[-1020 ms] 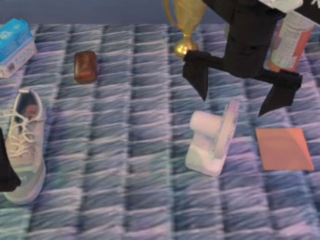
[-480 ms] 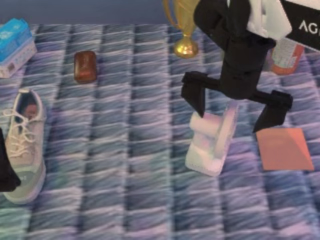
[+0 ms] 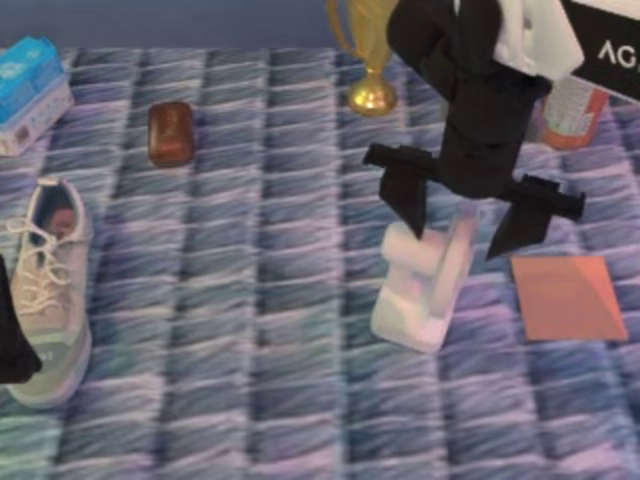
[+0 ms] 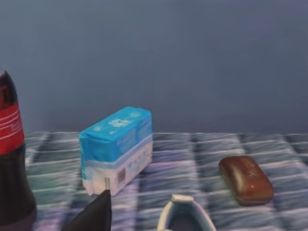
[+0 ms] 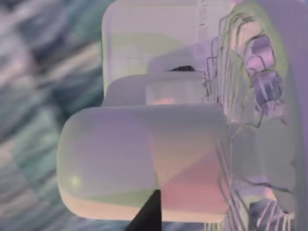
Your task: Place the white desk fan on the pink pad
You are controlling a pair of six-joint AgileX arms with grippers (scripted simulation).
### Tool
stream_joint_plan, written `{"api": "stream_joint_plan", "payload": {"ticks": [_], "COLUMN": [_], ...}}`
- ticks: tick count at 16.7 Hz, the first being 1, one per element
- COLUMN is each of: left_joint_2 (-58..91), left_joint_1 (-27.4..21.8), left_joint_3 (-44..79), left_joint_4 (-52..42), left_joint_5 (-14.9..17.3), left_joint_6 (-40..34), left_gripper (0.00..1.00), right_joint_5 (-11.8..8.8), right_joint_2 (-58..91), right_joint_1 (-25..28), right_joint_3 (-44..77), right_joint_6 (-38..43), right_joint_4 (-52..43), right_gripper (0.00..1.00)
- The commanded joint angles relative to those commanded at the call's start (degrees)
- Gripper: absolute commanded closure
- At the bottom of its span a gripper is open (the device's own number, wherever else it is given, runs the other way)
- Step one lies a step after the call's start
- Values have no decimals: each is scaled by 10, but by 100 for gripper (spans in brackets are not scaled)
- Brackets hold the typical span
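Fan first: the white desk fan (image 3: 422, 285) sits right of the table's centre, its grille face turned toward the right side and its stubby motor housing pointing left, all of it resting on the blue woven tablecloth (image 3: 250, 330). Directly above it hangs the right gripper (image 3: 463, 212), fingers spread wide apart, one black finger over the motor housing and the other just past the grille, with the grille between them, not yet gripped. From the right wrist view the white desk fan (image 5: 163, 139) fills almost everything, the rounded housing and ribbed grille very close. Just to the fan's right, apart from it, lies the pink pad (image 3: 568, 297), flat and bare. Behind the arm stand a gold trophy (image 3: 372, 60) and a spray can (image 3: 572, 112), partly hidden. Farther left lies a brown soap bar (image 3: 170, 132), a blue-and-white box (image 3: 32, 92) at the far corner, and a laced sneaker (image 3: 50, 290) along the left edge. The left gripper (image 3: 12, 340) stays parked beside that sneaker; whether it is apart or together, I cannot tell.
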Motion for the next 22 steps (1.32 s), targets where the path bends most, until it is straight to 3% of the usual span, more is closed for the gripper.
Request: {"api": "stream_joint_plan", "payload": {"ticks": [6,16,22], "left_joint_2": [0,0,0], "left_joint_1": [0,0,0], "left_joint_3": [0,0,0], "left_joint_4": [0,0,0], "left_joint_5": [0,0,0], "left_joint_6": [0,0,0], "left_gripper": [0,0,0], "right_joint_5": [0,1,1], "right_joint_2": [0,-4,0], "right_joint_1": [0,-1,3], "right_joint_3": [0,2,106], "right_joint_6": [0,0,0], "right_joint_4": [0,-3,-102], "right_gripper": [98,100,100]}}
